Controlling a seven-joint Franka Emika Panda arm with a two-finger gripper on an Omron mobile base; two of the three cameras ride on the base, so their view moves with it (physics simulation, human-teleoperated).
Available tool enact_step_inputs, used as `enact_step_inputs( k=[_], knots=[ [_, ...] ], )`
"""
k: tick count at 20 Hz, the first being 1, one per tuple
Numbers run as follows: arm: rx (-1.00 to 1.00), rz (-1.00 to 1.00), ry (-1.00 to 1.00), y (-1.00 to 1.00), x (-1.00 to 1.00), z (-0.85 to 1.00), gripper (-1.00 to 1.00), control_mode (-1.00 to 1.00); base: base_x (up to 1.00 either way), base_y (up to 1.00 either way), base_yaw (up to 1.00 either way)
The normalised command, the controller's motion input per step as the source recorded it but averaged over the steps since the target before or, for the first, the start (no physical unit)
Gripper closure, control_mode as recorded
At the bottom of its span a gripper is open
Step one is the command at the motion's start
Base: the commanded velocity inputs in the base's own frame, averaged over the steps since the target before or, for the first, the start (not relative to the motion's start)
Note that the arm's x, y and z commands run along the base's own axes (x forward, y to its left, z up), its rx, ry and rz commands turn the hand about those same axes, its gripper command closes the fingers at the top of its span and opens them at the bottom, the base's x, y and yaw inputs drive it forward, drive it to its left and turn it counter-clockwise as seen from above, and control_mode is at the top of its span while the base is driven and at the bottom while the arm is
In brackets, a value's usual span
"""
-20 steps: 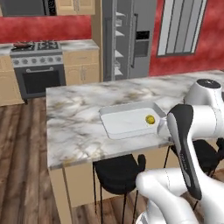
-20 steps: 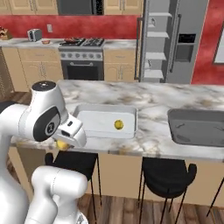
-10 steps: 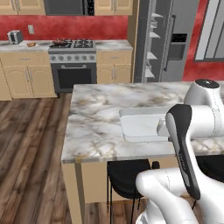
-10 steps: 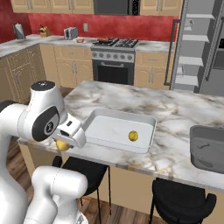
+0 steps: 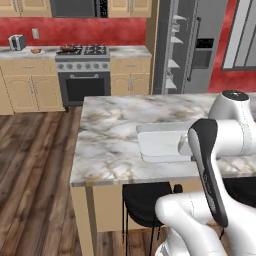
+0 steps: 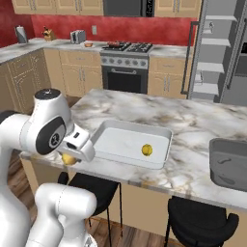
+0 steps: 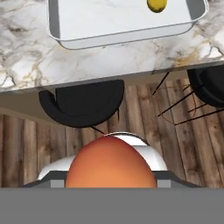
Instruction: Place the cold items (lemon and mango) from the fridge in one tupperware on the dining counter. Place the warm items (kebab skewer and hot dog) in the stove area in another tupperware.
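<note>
Base driven left, views shifted | tupperware [image 6: 130,144]: lemon [image 6: 147,150] inside | gripper [image 6: 72,157] clamped on mango [image 7: 110,162]

I count one white tupperware [image 6: 129,144] on the table [image 6: 193,130], one lemon [image 6: 147,150] inside it, one mango [image 7: 110,164], and two black stools [image 6: 201,219] under that table.

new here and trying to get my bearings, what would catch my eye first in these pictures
The orange mango filling the bottom of the hand view, held at the gripper beside the counter's near edge. Next, the small yellow lemon lying alone in the white tupperware on the marble dining counter.
</note>
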Motion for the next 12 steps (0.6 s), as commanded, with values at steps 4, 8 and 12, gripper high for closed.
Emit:
enact_step_inputs(
  k=[4, 8, 12],
  knots=[
    [0.00, 0.14, 0.00, -0.02, 0.90, 0.03, 1.00, -1.00, 0.00, 0.00, 0.00],
    [0.00, 0.12, 0.10, -0.16, 1.00, 0.12, 1.00, -1.00, 0.00, 0.00, 0.00],
    [0.02, 0.07, 0.03, -0.13, 1.00, 0.00, 1.00, -1.00, 0.00, 0.00, 0.00]
  ],
)
